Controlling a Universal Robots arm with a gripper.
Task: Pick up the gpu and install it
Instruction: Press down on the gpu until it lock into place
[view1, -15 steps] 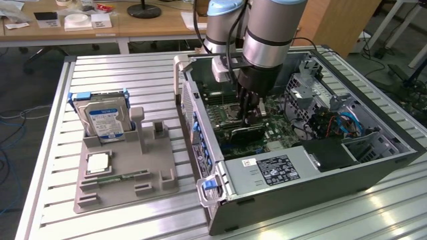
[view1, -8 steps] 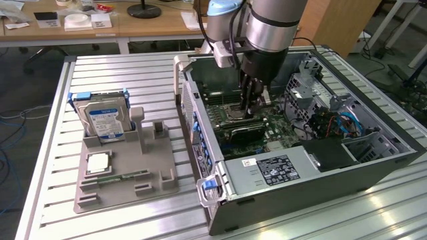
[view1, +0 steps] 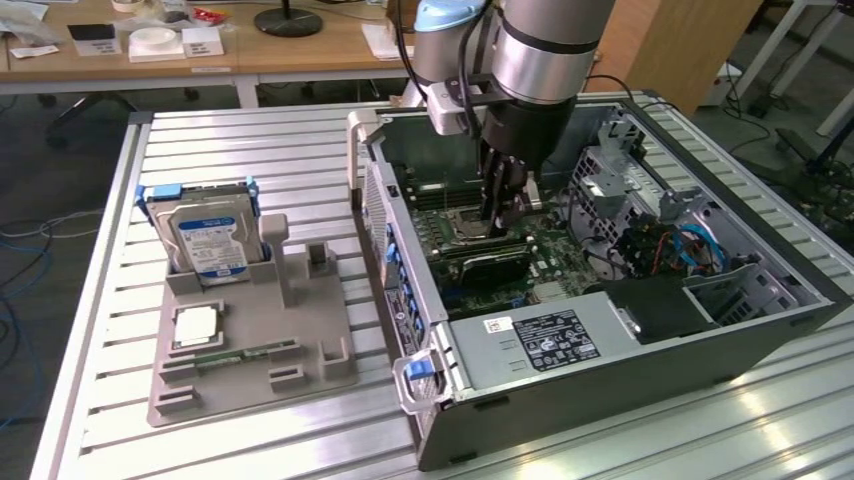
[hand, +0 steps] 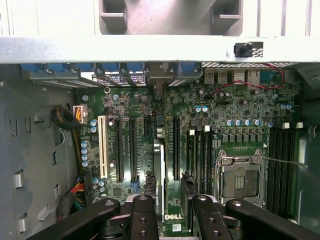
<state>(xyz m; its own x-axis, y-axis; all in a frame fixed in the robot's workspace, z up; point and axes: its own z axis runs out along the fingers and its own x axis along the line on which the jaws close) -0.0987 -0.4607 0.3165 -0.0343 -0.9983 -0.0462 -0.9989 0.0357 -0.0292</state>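
The gpu (view1: 489, 263) is a dark flat card standing on edge inside the open computer case (view1: 801, 290), low over the green motherboard (view1: 567, 262). My gripper (view1: 498, 232) reaches straight down into the case and is open at the card's upper edge. In the wrist view the gpu (hand: 163, 175) appears edge-on as a thin strip with white lettering, running away from between my fingers (hand: 142, 215). It lies along the motherboard's long black expansion slots (hand: 176, 150), next to the CPU socket (hand: 241, 181). Whether the card's contacts sit in a slot is hidden.
A grey parts holder (view1: 320, 365) on the slatted table at the exterior view's left carries a silver hard drive (view1: 207, 240), a CPU chip (view1: 198, 327) and a green memory stick (view1: 247, 352). The power supply (view1: 561, 340) and a drive cage (view1: 641, 200) crowd the case interior.
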